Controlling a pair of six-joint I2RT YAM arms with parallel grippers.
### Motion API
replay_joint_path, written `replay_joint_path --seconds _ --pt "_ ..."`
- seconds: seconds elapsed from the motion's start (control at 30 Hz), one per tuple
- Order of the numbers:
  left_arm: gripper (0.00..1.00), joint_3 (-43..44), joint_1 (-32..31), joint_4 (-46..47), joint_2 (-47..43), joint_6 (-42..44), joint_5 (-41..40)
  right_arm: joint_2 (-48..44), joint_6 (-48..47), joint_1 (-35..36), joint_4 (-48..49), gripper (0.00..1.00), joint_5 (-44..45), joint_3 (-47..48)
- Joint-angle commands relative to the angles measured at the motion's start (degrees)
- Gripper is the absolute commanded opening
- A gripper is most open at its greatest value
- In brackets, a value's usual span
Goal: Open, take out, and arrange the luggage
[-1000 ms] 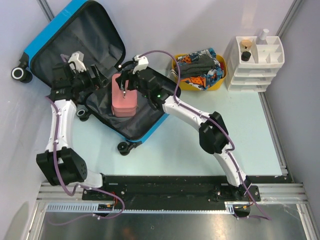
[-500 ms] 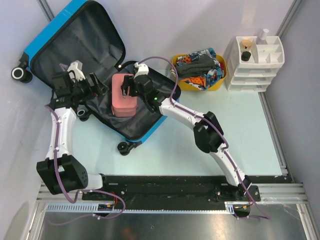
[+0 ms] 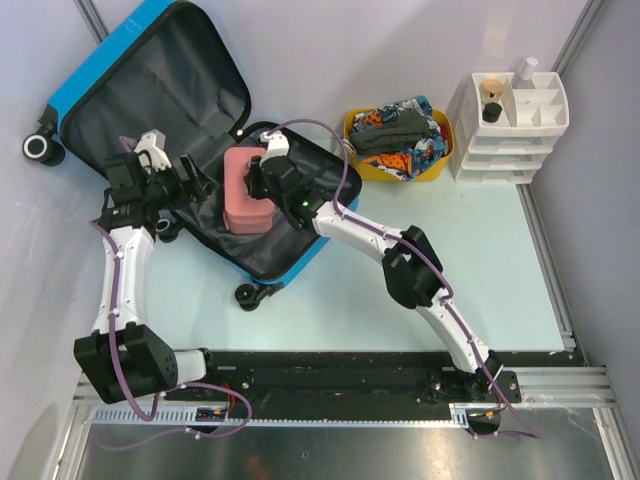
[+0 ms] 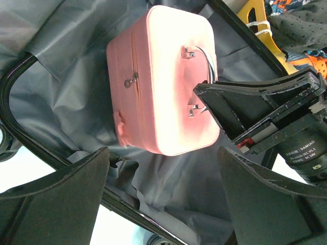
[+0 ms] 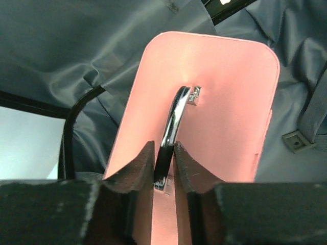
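Grip: right gripper (image 5: 164,153) pinching case (image 5: 225,102) handle (image 5: 174,107); left gripper (image 4: 162,153) wide, empty
Risk: slick handle slips; case swings, snags luggage (image 3: 160,70) rim

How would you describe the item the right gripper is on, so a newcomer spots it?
Find the open blue luggage at the back left of the table. In its nearer half, on grey lining, stands a pink box-shaped case, the right gripper pinching its chrome handle. It is the only pink thing there; the yellow tub sits outside the luggage.
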Motion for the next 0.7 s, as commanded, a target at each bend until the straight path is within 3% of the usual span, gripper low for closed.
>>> replay_joint_path --seconds 0.0,0.03,0.3,0.4,0.67 --pt "0.91 -0.52 0.70 1.14 -2.39 0.39 0.04 0.63 -1.86 0.37 3.29 0.11 0.98 1.70" --pt "0.91 -0.52 0.70 1.14 -2.22 0.30 0.22 0.37 -3.09 0.37 3.64 0.00 0.99 1.79" --pt "0.92 0.97 0.70 1.49 -0.55 -0.40 -0.05 -7.01 -9.42 -0.16 9.61 0.00 0.11 2.93" --pt "1.00 2.20 0.70 1.41 0.15 1.09 2.93 -10.61 -13.20 -0.86 11.29 0.00 -1.74 3.46" --pt "1.00 4.84 -0.44 1.67 1.47 1.88 4.00 -23.88 -17.68 -9.55 5.94 0.00 -12.96 -1.80"
